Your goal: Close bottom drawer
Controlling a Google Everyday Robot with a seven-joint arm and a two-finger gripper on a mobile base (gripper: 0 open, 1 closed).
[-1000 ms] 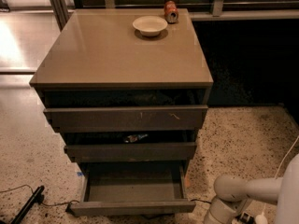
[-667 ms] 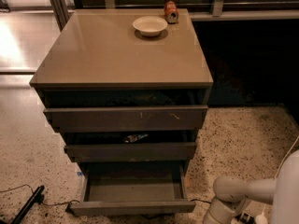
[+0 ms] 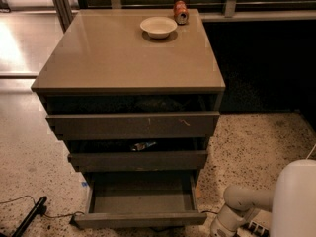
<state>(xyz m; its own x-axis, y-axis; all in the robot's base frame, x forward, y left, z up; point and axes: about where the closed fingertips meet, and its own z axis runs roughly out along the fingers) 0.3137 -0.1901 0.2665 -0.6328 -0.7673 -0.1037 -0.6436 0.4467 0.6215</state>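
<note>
The bottom drawer (image 3: 140, 218) of the taupe cabinet (image 3: 128, 58) is pulled well out. It has a plain dark front and an empty shallow tray (image 3: 143, 197). The middle drawer (image 3: 138, 160) and the top drawer (image 3: 133, 125) above it stand slightly open. My gripper is out of view. Only the white arm links (image 3: 242, 204) show at the lower right, low to the floor just right of the bottom drawer's front corner and not touching it.
A white bowl (image 3: 158, 26) and a toppled orange can (image 3: 180, 12) sit at the back of the cabinet top. A black rod with a cable (image 3: 29, 216) lies on the speckled floor at the lower left. A dark recess (image 3: 261, 63) lies to the right of the cabinet.
The large white arm part at the right edge has come a little further into view. The drawers have not moved.
</note>
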